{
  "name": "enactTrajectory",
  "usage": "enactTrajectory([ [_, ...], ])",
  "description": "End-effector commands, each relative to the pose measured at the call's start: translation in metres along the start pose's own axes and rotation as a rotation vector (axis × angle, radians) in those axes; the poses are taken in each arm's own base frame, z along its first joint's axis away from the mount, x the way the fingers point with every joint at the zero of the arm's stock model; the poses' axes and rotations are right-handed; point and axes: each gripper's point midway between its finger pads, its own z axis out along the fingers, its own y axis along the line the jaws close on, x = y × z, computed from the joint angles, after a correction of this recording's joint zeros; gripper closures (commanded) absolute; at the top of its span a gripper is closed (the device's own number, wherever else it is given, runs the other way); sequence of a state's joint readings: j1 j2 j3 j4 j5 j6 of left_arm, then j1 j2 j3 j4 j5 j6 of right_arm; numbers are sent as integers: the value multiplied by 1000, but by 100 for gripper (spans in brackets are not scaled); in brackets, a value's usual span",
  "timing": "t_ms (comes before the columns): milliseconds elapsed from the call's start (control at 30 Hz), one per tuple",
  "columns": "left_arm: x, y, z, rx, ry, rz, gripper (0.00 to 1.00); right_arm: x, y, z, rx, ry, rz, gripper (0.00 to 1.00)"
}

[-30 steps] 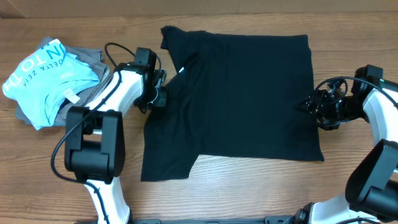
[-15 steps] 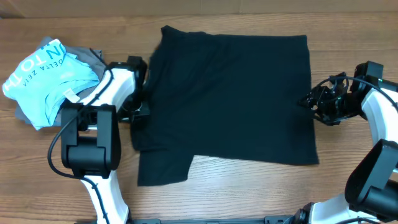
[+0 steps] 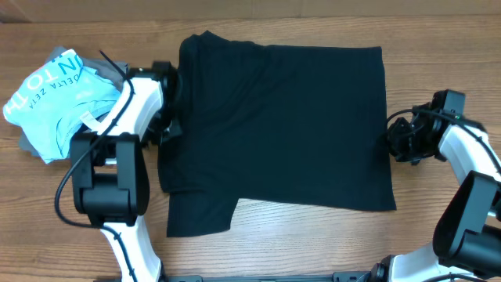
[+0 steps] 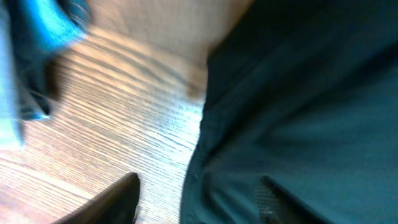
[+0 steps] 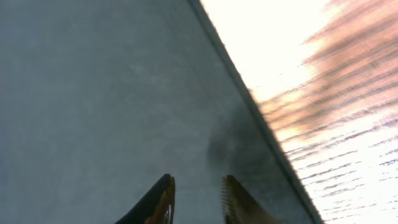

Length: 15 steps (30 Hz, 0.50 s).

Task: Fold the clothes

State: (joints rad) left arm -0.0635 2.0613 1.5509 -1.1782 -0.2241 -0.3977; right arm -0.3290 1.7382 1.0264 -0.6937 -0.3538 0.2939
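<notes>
The black T-shirt (image 3: 274,129) lies spread flat across the middle of the table, with one sleeve (image 3: 200,211) at the front left. Its white neck tag is hidden. My left gripper (image 3: 168,121) is at the shirt's left edge. In the left wrist view the gripper (image 4: 199,205) is open, one finger (image 4: 115,202) over bare wood and the other over the shirt (image 4: 298,106), the shirt's edge between them. My right gripper (image 3: 395,141) is at the shirt's right edge. In the right wrist view the gripper (image 5: 196,199) hovers over the flat fabric (image 5: 112,93), its fingers a little apart.
A light blue shirt with white lettering (image 3: 55,98) lies on grey folded garments (image 3: 109,72) at the far left, close behind my left arm. It shows blurred in the left wrist view (image 4: 43,25). Bare wooden table (image 3: 313,235) runs along the front.
The whole black shirt has slid to the left. My left gripper moved left with its edge. My right gripper moved down, and the neck tag is no longer visible.
</notes>
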Motion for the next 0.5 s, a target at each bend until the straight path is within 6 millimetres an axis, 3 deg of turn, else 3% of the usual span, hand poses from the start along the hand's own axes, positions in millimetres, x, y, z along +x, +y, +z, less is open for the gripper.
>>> enactTrajectory([
  [0,-23,3,-55,78,-153,-14,28,6,-15,7,50,-31,111,80],
  [133,-25,4,-69,95,-189,12,26,8,-51,17,189,-98,192,85],
  [267,-18,2,-69,114,-160,45,27,-3,-96,3,359,-185,319,92],
  [400,-15,-1,-69,127,-146,71,28,-13,-115,-9,339,-203,404,94],
  [467,-15,-6,-69,156,-145,84,27,-20,-108,-12,259,-191,397,93],
])
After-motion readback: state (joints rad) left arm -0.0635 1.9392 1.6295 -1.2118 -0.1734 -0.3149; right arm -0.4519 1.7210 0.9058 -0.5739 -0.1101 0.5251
